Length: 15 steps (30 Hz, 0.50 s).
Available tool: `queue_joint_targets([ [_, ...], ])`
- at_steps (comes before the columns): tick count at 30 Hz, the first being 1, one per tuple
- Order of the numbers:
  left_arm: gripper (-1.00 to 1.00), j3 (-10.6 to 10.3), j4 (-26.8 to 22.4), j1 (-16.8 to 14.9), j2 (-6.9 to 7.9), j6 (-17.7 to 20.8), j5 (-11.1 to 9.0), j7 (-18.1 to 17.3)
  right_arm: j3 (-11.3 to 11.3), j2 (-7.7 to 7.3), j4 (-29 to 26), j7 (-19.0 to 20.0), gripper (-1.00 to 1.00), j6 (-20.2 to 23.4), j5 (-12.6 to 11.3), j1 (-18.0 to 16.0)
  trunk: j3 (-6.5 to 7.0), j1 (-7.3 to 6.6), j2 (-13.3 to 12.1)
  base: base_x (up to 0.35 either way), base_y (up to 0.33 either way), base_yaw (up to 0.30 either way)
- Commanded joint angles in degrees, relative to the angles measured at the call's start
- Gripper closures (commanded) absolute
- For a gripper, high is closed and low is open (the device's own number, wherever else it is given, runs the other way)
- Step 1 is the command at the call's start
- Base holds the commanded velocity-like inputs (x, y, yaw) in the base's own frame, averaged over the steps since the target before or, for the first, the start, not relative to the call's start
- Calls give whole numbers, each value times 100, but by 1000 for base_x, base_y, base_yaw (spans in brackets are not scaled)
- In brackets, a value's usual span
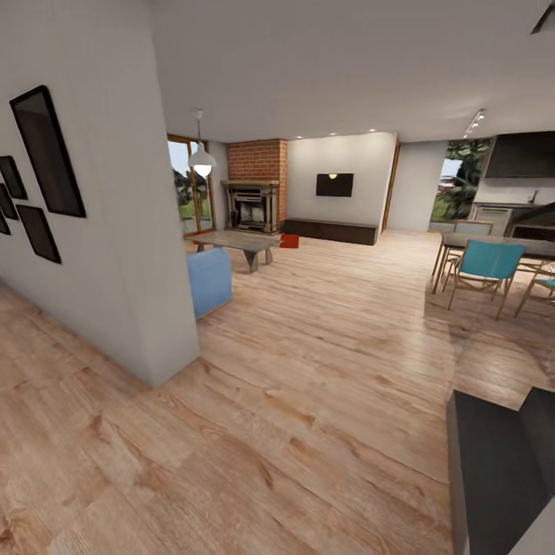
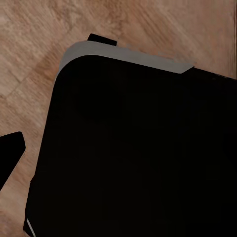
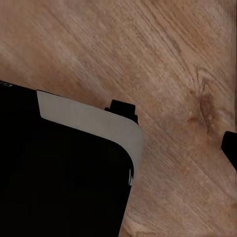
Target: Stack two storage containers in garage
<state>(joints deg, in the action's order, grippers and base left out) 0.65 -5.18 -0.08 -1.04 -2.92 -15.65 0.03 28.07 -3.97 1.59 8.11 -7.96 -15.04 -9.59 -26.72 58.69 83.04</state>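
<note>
I look across the living room, with its light wood plank floor [image 1: 324, 362]. One red-orange storage container [image 1: 289, 240] sits on the planks far ahead, beside the coffee table [image 1: 239, 242] and in front of the brick fireplace [image 1: 254, 202]. The garage and its floor are out of view. In the left wrist view a dark fingertip [image 2: 11, 149] of the left gripper hangs over the planks beside the robot's black base [image 2: 138, 148]. In the right wrist view a dark fingertip [image 3: 230, 149] of the right gripper shows at the picture's edge near the same base [image 3: 59, 177]. Neither holds anything that I can see.
A white wall corner [image 1: 154, 308] with black picture frames juts out on the left, with a blue sofa [image 1: 208, 279] just behind it. A dining table with teal chairs [image 1: 486, 266] stands on the right. A wide stretch of plank floor runs between them. Dark stair steps show at lower right.
</note>
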Motion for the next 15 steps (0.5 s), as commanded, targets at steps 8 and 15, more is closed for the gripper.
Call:
queue_joint_targets([
  [8, -100, 3, 0, -1, -1, -16, -26, 4, 47, -15, 17, 33, -100, -30, -61, -8, -6, 3, 3, 322, 0, -242],
  [15, -100, 2, 0, -1, -1, -16, -26, 6, 47, -16, 17, 33, -100, -30, -61, -8, -6, 3, 3, 322, 0, -242],
])
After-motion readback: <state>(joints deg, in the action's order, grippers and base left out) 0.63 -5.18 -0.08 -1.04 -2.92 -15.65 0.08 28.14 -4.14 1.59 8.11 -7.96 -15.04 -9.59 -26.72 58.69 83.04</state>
